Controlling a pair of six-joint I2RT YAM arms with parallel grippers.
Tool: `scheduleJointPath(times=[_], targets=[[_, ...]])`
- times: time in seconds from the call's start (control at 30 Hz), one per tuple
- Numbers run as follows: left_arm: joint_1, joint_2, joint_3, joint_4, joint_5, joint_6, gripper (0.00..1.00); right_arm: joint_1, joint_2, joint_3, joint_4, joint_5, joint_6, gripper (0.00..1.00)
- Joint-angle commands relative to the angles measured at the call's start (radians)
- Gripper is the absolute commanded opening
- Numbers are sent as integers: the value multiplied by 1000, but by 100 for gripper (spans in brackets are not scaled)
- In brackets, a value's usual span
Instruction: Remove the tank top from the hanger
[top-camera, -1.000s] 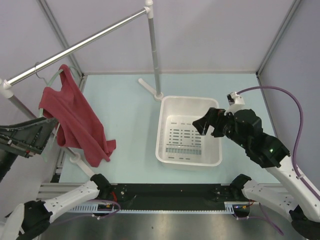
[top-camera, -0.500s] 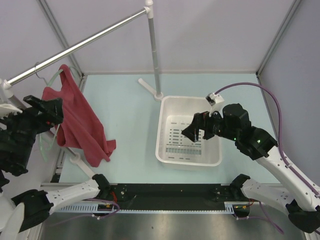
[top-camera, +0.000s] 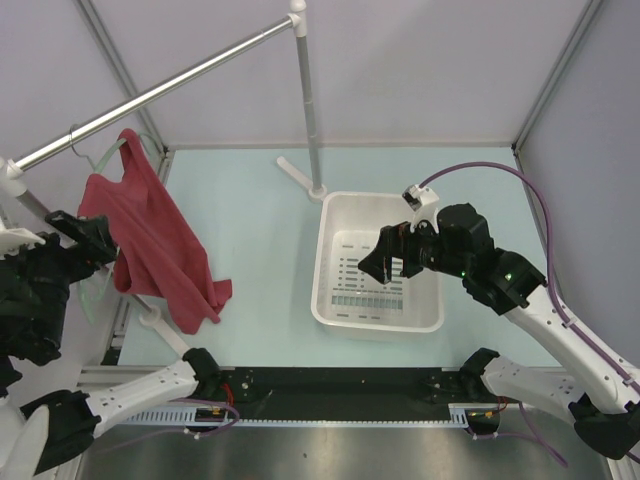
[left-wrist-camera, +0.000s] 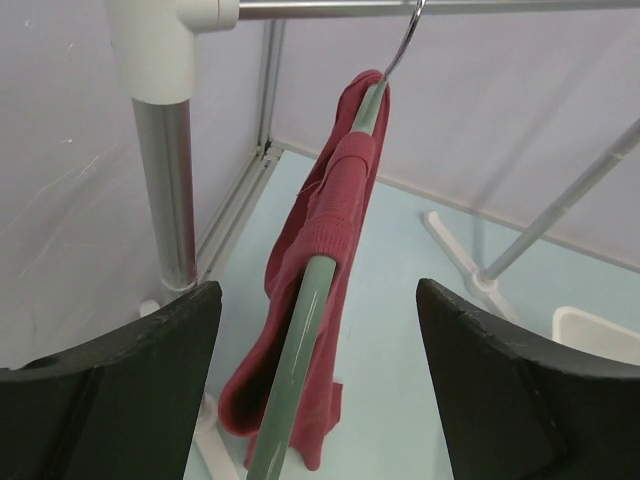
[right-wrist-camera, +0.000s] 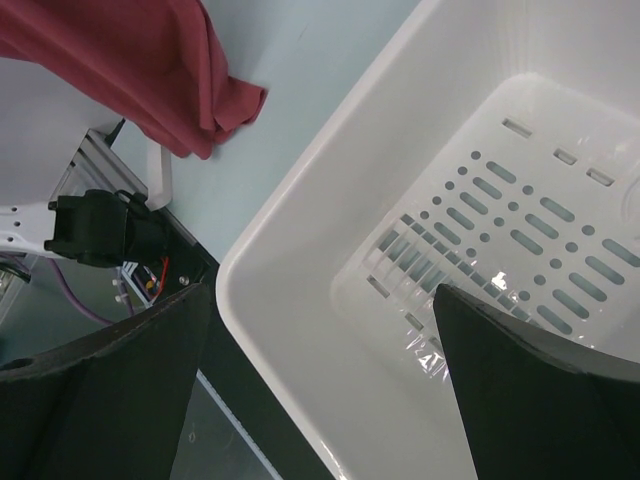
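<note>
The dark red tank top (top-camera: 150, 240) hangs on the pale green hanger (top-camera: 110, 150), which hooks over the silver rail at the left. My left gripper (top-camera: 88, 238) is open beside the garment's left edge. In the left wrist view the hanger's bar (left-wrist-camera: 300, 370) runs between my open fingers (left-wrist-camera: 318, 300) without touching them, with the tank top (left-wrist-camera: 335, 230) draped over it. My right gripper (top-camera: 385, 258) is open and empty above the white basket (top-camera: 330, 300). In the right wrist view it (right-wrist-camera: 320, 300) hovers over the basket's near-left corner, and the tank top's hem (right-wrist-camera: 130, 60) shows at top left.
The silver rail (top-camera: 170, 85) slants from the left to an upright pole (top-camera: 310, 110) with a white foot behind the basket. A second rail post (left-wrist-camera: 165, 180) stands just left of my left gripper. The basket's rim (right-wrist-camera: 290, 230) is under my right gripper.
My left gripper has swung down beside the tank top and then eased slightly left. My right gripper has moved left over the basket. The tank top has not moved.
</note>
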Motion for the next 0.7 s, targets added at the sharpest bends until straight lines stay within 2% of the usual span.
scheduleJointPath(times=[0.0, 0.13, 0.23, 0.33, 0.5, 0.57, 0.67], targets=[[-2, -17, -105, -9, -47, -3, 82, 10, -10, 41, 40, -11, -10, 100], [-4, -54, -192, -8, -27, -58, 75, 18, -16, 41, 37, 2, -10, 100], [-2, -54, -207, -9, -26, -58, 63, 21, -19, 41, 35, 7, -7, 100], [-2, -49, -206, -8, -39, -55, 46, 26, -17, 41, 35, 12, -4, 100], [-2, -48, -225, 1, -59, -45, 25, 37, -22, 37, 35, 29, 2, 100], [-2, -48, -227, 18, -64, -34, 12, 40, -24, 37, 34, 35, 5, 100], [-4, -51, -227, 73, -56, 0, 6, 41, -22, 39, 31, 42, 2, 100]])
